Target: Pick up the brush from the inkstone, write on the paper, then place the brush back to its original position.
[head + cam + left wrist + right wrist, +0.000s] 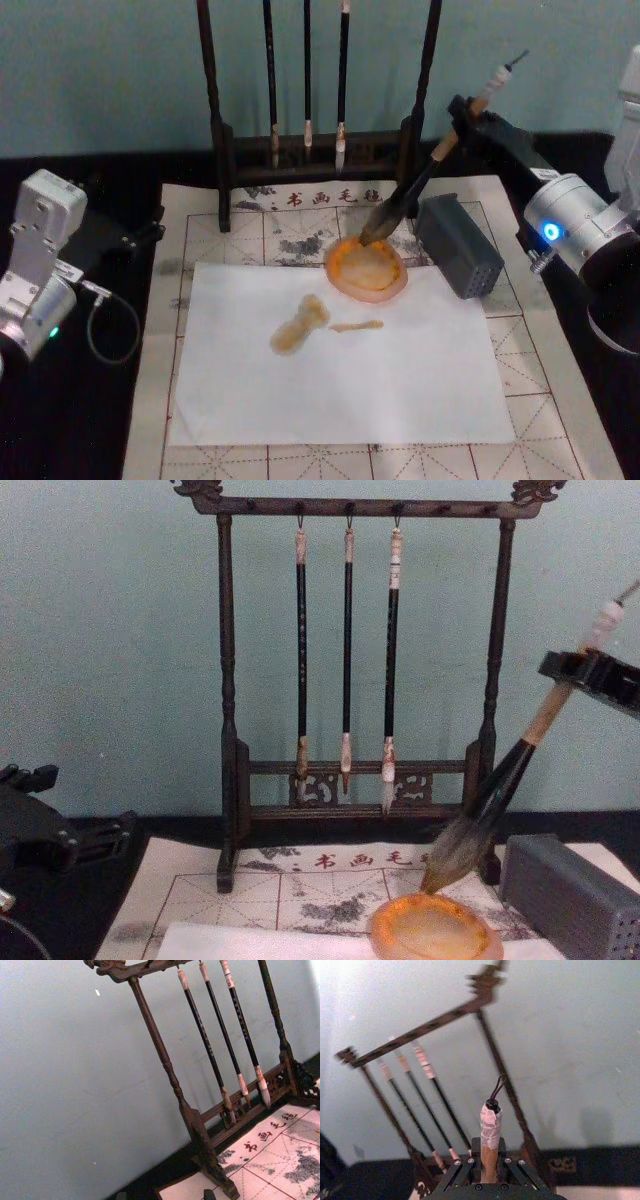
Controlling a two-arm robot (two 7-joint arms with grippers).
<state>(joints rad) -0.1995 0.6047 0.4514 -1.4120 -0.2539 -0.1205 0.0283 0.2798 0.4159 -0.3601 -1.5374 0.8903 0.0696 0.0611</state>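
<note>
Black table [60,430]; cream red-grid felt mat [545,400] atop.

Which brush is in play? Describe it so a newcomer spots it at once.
From the dark wooden rack, drop to the orange inkstone near its right post. The brush slants up from that dish's rim into the right tool. Unlike the three thin hanging brushes, it has a tan handle and bushy grey bristles.
</note>
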